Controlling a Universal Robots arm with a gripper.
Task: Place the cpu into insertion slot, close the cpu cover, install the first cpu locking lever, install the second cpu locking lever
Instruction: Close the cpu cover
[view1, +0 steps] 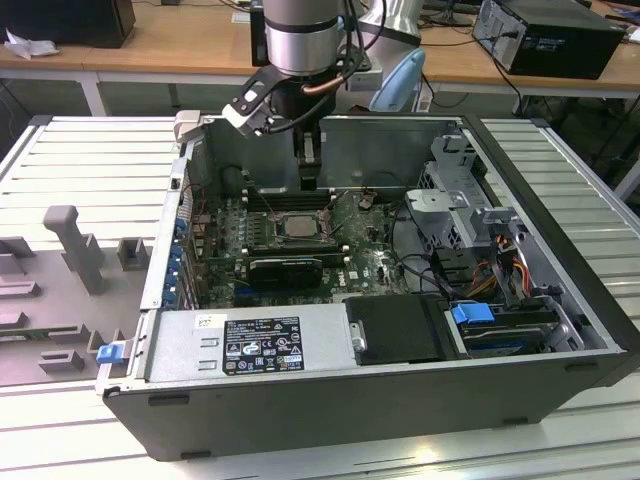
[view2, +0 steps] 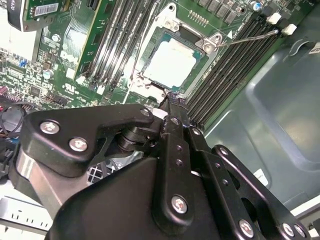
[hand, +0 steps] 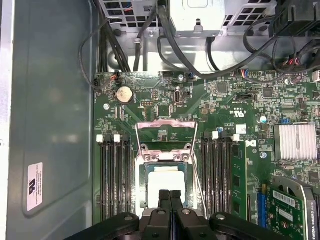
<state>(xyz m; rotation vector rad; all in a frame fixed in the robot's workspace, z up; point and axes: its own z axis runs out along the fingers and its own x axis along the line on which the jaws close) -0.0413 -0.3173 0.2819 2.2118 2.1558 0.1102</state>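
Fingers (hand: 164, 198): pressed together, holding nothing
Cpu (hand: 167, 186): seated in insertion slot (hand: 141, 187), just beside fingertips

I see my arm (view1: 300, 40) reaching down into the open case (view1: 560, 300). The gripper (view1: 310, 178) hangs near the slot (view1: 262, 228), on its far-wall side. The cpu (view1: 297, 226) lies there, silver top up. Grey fixtures (view1: 75, 245) stand on the table (view1: 100, 150).

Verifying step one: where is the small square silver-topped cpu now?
In the first wrist view, the small square silver-topped cpu sits in the grey-rimmed square socket on the green motherboard, between the black memory slot banks, beneath the black hand.
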